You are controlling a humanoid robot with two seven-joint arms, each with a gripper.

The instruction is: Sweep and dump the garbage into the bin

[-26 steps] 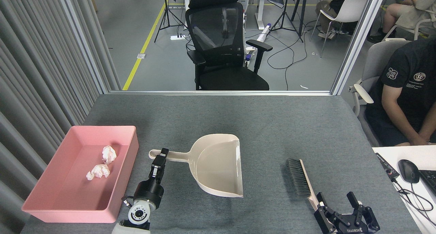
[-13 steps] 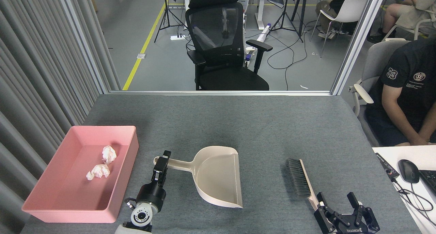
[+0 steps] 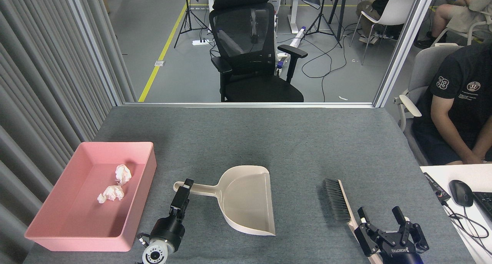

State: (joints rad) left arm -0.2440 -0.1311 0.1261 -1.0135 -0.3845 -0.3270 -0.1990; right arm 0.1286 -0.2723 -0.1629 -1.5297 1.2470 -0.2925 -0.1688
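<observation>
Pink bin (image 3: 130, 202) at 9 o'clock holds both wads (image 3: 123, 173). Dustpan (image 3: 246, 198) flat; L gripper (image 3: 183, 192) on handle, grip unclear. R gripper (image 3: 382, 222) spread, empty. Advice: release gently, retract straight.

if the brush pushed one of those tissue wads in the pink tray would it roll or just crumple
Each wad looks like loosely crumpled thin paper, so probably very light and soft. Its lumpy, irregular shape suggests it would skid or tumble unevenly rather than roll cleanly. Against the tray wall it would likely squash, not bounce.

Two crumpled white garbage wads (image 3: 117, 183) lie close together inside the pink bin (image 3: 143, 202)
</observation>
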